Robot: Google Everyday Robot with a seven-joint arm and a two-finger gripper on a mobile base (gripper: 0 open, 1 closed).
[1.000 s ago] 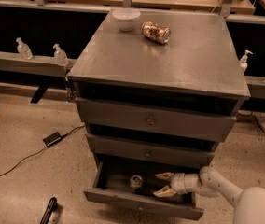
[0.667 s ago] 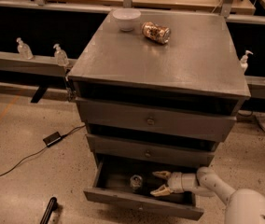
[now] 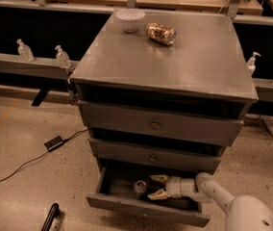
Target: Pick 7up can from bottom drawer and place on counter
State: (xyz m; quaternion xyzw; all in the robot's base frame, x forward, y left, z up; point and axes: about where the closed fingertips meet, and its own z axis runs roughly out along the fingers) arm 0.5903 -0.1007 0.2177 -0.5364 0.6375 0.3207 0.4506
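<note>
Since the frame 1 second ago the gripper (image 3: 155, 186) has slid further into the bottom drawer (image 3: 141, 210), closing on the 7up can (image 3: 140, 187), which has not shifted. The can stands upright on the drawer floor, its long axis vertical and its shiny top facing up, a little toward the open front. Taking the can as the landmark, the gripper lies just to its right as the camera sees it, level with its body, with the white arm trailing off further right and out over the drawer's corner. The 2 fingers (image 3: 158, 178) are spread wide, 1 toward the back of the can and 1 toward its front, and hold nothing. Their tips sit just beside the can; whether they touch it I cannot tell. A short push onward should likely bring the can between them. Well above the can, the counter (image 3: 199, 66) waits.
</note>
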